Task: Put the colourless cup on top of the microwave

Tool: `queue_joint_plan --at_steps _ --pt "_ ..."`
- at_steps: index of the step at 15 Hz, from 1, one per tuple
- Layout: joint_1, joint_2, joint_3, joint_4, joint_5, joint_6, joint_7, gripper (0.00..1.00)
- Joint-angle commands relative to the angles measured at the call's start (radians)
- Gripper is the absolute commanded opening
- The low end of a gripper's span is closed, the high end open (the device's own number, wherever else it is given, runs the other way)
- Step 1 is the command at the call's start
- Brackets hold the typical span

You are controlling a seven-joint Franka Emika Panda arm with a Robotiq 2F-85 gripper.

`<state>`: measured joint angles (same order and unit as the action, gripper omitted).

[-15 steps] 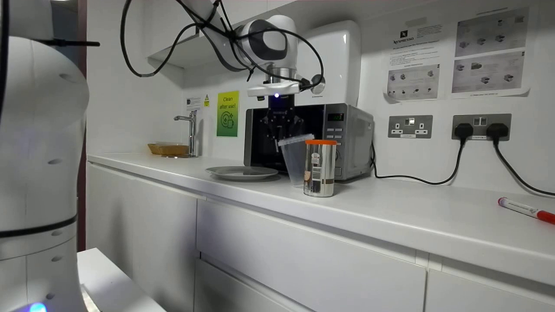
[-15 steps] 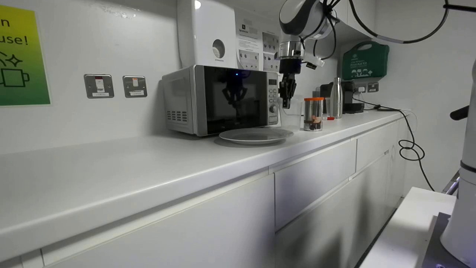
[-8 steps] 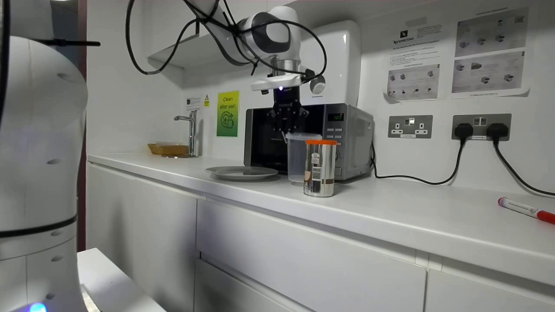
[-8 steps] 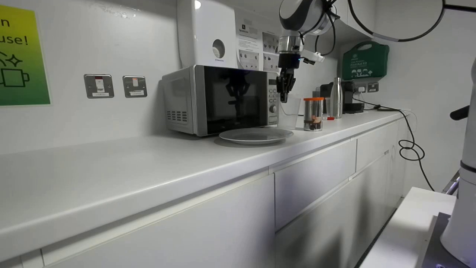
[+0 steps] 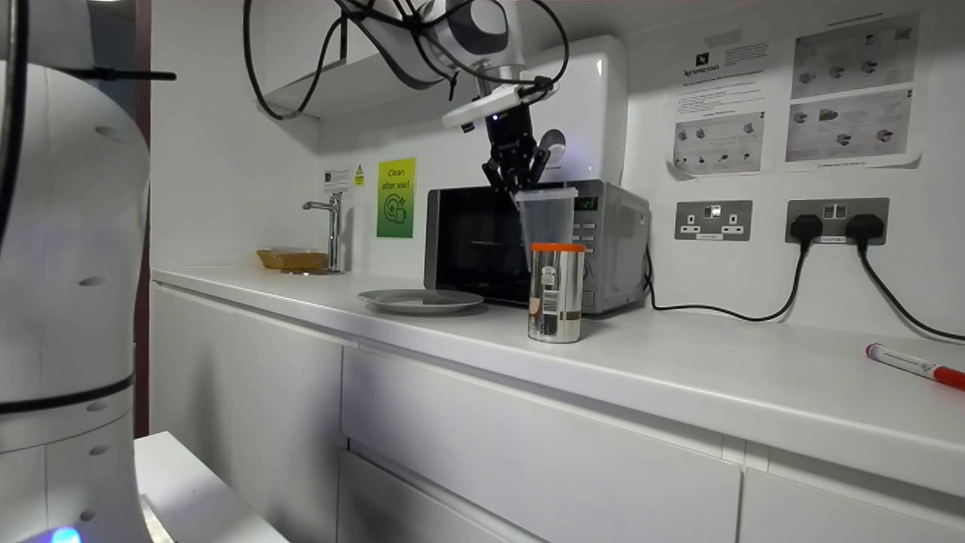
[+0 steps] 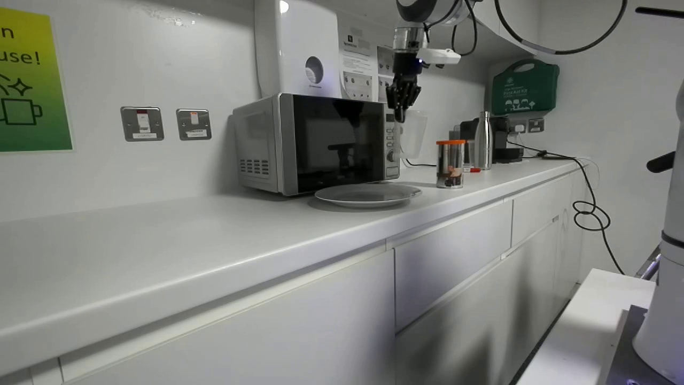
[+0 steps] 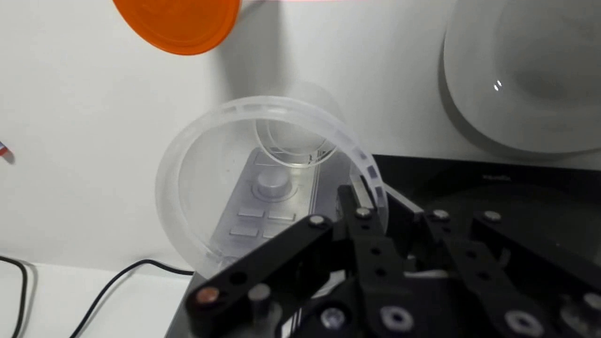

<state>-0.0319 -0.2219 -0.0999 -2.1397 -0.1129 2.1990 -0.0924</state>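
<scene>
The colourless cup (image 5: 549,219) hangs in the air in front of the right side of the microwave (image 5: 482,241). My gripper (image 5: 516,188) is shut on the cup's rim, with the cup slightly tilted. Its lower end is hidden behind the orange-lidded jar in that view. In an exterior view the cup (image 6: 414,133) is clear of the counter, below the gripper (image 6: 401,115), beside the microwave (image 6: 336,144). In the wrist view the cup (image 7: 206,141) opens toward the camera, its rim between the fingers (image 7: 378,199). The microwave's dark door (image 7: 450,188) shows below.
An orange-lidded metal jar (image 5: 556,298) stands close below the cup. A grey plate (image 6: 368,195) lies before the microwave. A white wall-mounted box (image 6: 304,48) is above and behind the microwave. A red marker (image 5: 916,364) and a steel bottle (image 6: 483,141) are on the counter.
My gripper has risen with the cup, lifting it from counter level to about the microwave's upper half. In an exterior view it also shifted slightly right. Jar and plate have not moved.
</scene>
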Motion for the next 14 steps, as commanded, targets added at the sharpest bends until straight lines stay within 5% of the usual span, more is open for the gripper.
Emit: queue_joint_plan --at_steps 1,7,14 --pt "-0.018 0.022 0.047 0.124 -0.032 -0.164 0.144 0.02" --pt "-0.012 0.052 0.078 0.293 -0.006 -0.402 0.292 0.02" --pt "0.001 0.114 0.116 0.430 -0.057 -0.429 0.403 0.02"
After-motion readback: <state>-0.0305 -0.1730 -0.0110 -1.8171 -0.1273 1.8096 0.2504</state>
